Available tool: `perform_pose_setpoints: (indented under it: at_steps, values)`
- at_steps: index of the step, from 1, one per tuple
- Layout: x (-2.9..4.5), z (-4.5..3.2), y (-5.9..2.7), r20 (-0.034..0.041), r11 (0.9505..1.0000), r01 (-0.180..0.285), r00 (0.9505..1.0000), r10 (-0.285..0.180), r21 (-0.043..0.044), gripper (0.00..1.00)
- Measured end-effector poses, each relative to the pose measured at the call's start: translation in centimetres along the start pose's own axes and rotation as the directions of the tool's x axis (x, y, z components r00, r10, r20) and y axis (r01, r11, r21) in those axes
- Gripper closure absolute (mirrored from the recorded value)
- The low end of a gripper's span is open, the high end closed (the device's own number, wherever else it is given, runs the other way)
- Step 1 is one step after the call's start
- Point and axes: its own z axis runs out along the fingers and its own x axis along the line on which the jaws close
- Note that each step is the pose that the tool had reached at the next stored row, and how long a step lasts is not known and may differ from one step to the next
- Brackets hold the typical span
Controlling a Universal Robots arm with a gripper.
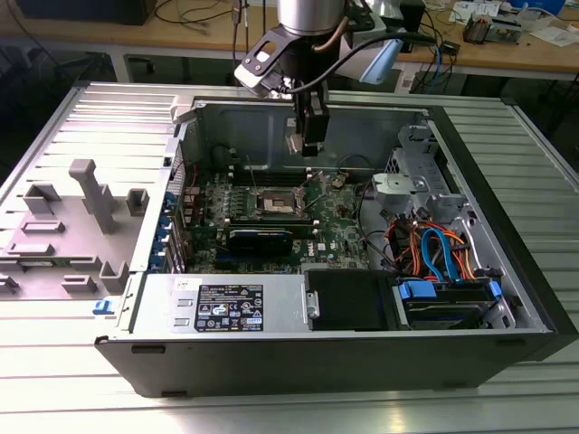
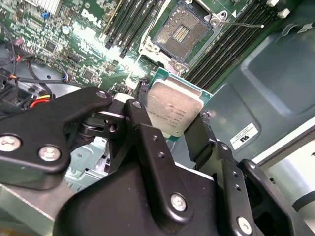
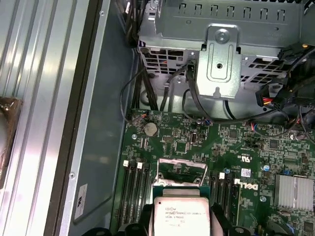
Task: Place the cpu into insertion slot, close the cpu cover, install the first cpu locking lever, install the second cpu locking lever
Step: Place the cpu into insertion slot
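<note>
Black end effector (image 2: 170,115) gripped the cpu (image 2: 177,101) by its edges above the open insertion slot (image 2: 181,33), a placement likely demanding a level, square descent.

Surface: ribbed silver aluminium surface (image 1: 81,398) with long parallel grooves, spreading across the foreground.
Back of room: long pale wooden bench (image 1: 181,36) along the far edge.
On the bench: tangled black cables (image 1: 194,11); white papers (image 1: 556,34) toward the exterior view's right.
Below the bench: dark, shadowed space.
Light: bright, with pale glare on the surface grooves at the exterior view's lower left.
</note>
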Motion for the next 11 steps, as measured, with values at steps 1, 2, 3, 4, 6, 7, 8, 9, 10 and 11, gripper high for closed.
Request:
perform_pose_setpoints:
  at_steps: [1,2,3,4,6,7,8,9,10,11]
  values:
    - [0.00,0.16,-0.04,0.0006,0.9999,-0.011,0.9999,0.011,0.0020,0.46]
    - [0.00,0.27,-0.07,0.0010,0.9999,-0.015,0.9999,0.015,0.0028,0.46]
    - [0.00,0.40,-0.12,0.0012,0.9998,-0.018,0.9998,0.018,0.0033,0.46]
    - [0.02,0.62,-0.33,0.0013,0.9998,-0.020,0.9998,0.020,0.0039,0.46]
    - [0.05,0.77,-0.72,0.0013,0.9998,-0.020,0.9998,0.020,0.0040,0.46]
    - [0.07,0.81,-0.93,0.0014,0.9998,-0.020,0.9998,0.020,0.0040,0.46]
    - [0.09,0.85,-1.09,0.0013,0.9998,-0.020,0.9998,0.020,0.0040,0.46]
    - [0.11,0.89,-1.21,0.0014,0.9998,-0.020,0.9998,0.020,0.0040,0.46]
    - [0.10,0.91,-1.21,0.0014,0.9998,-0.020,0.9998,0.020,0.0040,0.46]
    - [0.10,0.92,-1.22,0.0013,0.9998,-0.020,0.9998,0.020,0.0040,0.46]
